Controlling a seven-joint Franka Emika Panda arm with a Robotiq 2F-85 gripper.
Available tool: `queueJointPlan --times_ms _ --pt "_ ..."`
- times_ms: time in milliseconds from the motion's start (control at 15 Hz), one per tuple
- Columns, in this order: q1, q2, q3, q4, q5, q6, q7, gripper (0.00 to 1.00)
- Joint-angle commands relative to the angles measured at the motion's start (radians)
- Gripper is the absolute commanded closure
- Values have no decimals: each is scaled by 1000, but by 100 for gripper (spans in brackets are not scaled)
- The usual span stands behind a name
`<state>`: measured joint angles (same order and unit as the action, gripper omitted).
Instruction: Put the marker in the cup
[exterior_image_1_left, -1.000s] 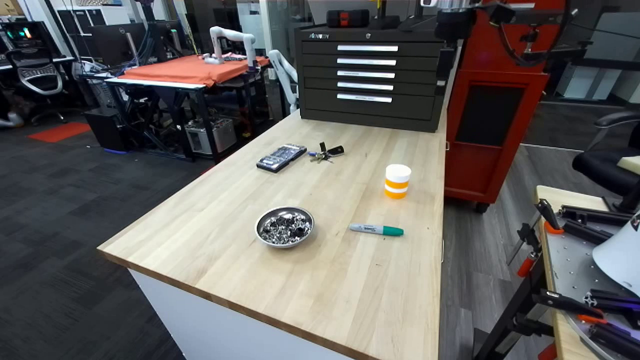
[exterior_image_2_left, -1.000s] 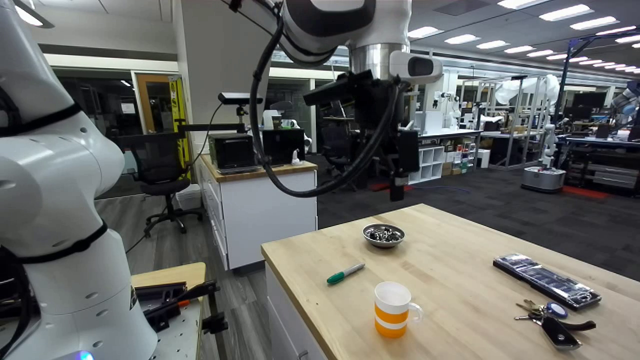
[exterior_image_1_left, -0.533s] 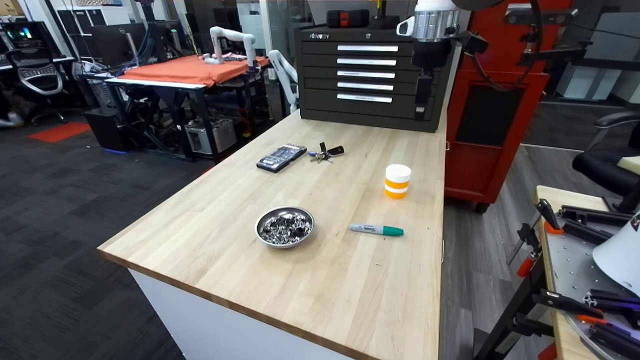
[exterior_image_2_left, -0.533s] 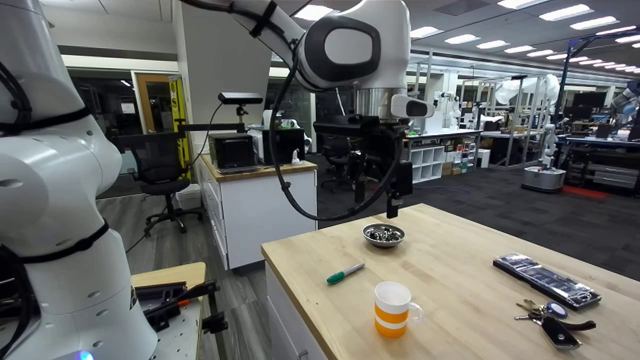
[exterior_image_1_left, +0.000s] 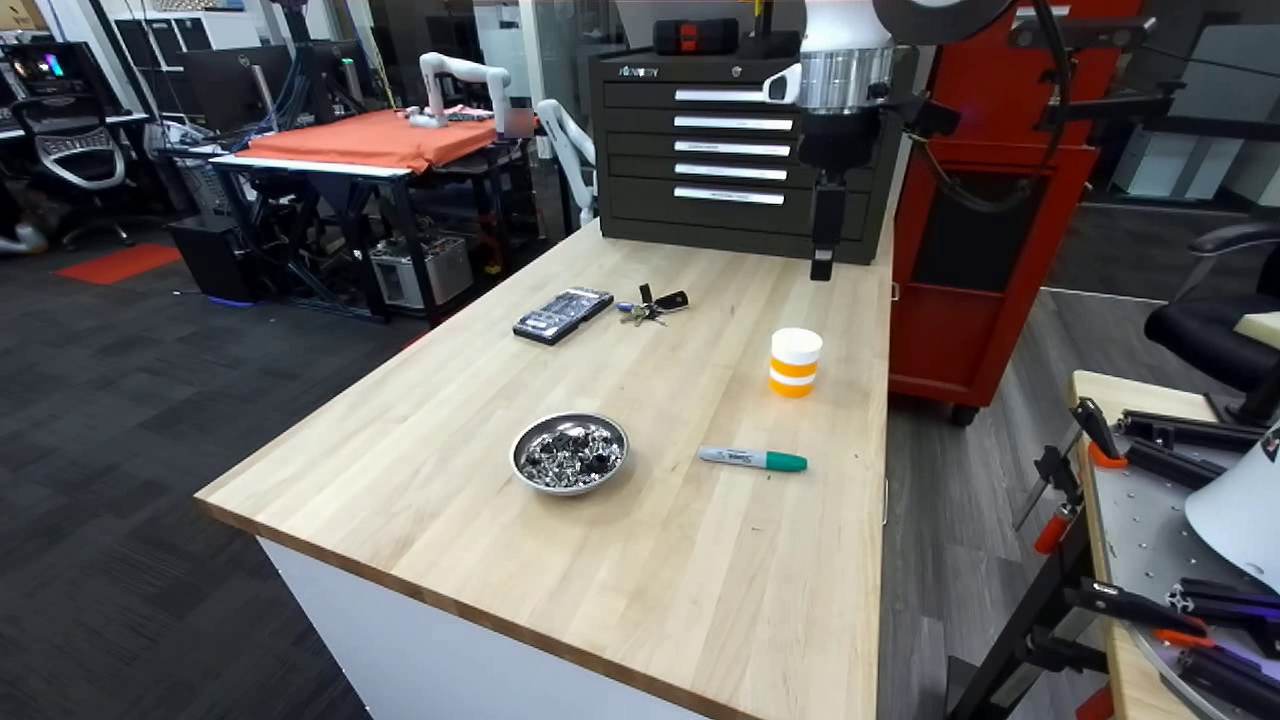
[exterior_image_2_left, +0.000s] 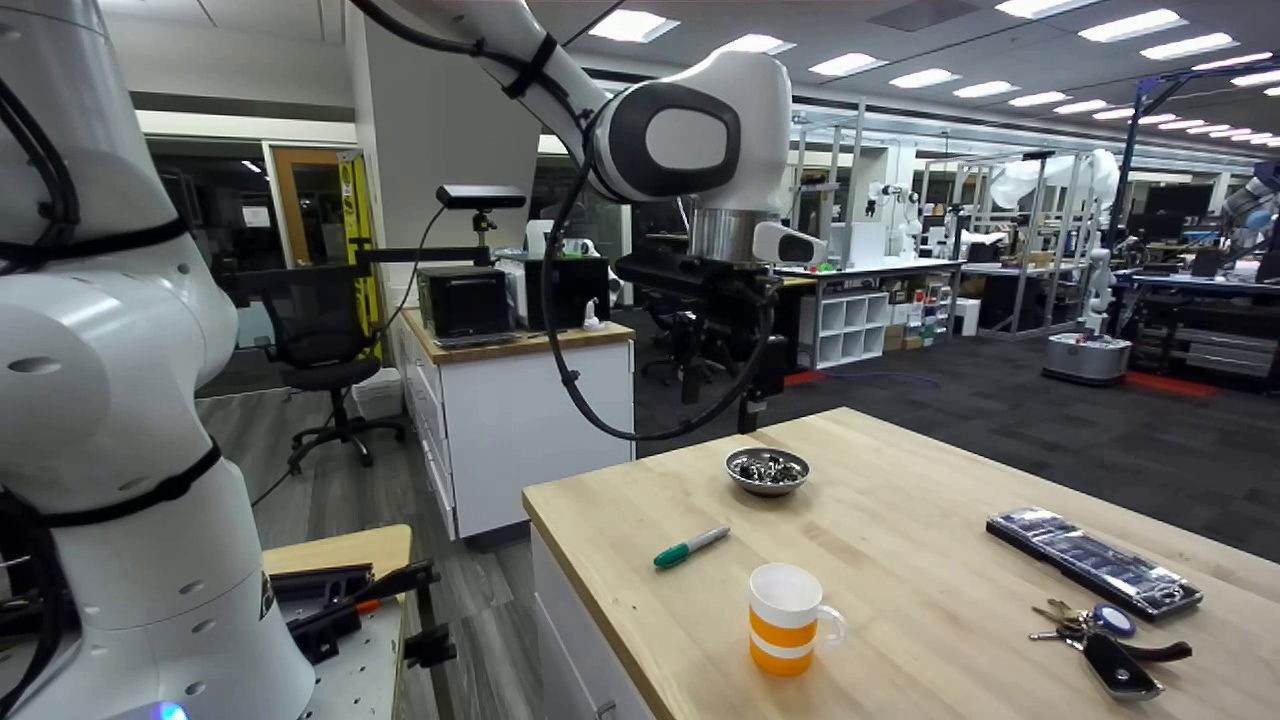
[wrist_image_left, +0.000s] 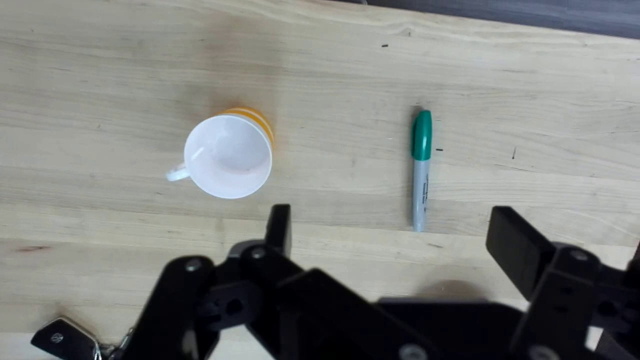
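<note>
The marker, grey with a green cap, lies flat on the wooden table in both exterior views (exterior_image_1_left: 752, 460) (exterior_image_2_left: 692, 547) and in the wrist view (wrist_image_left: 420, 170). The cup, white with orange bands and a side handle, stands upright beside it in both exterior views (exterior_image_1_left: 795, 362) (exterior_image_2_left: 783, 618). The wrist view looks down into its white inside (wrist_image_left: 229, 156). My gripper (wrist_image_left: 392, 225) is open with nothing between its fingers. It hangs well above the table in both exterior views (exterior_image_1_left: 822, 268) (exterior_image_2_left: 720, 402). In the wrist view the marker's grey end points between the fingers.
A metal bowl (exterior_image_1_left: 570, 490) of small shiny parts stands near the marker. A flat dark case (exterior_image_2_left: 1092, 562) and keys (exterior_image_2_left: 1115, 660) lie farther along the table. A dark drawer cabinet (exterior_image_1_left: 735, 225) stands at one table end. The table edge (wrist_image_left: 500, 24) runs beyond the marker's cap.
The arm and gripper have come down closer to the table and shifted left in both exterior views. The marker and cup have not moved.
</note>
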<state>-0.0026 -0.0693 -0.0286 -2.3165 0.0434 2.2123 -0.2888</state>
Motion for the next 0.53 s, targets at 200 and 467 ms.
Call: queueJointPlan --times_ms 200,467 --pt "23 52 38 26 19 31 62 0" --pt "32 80 57 47 24 25 132 0"
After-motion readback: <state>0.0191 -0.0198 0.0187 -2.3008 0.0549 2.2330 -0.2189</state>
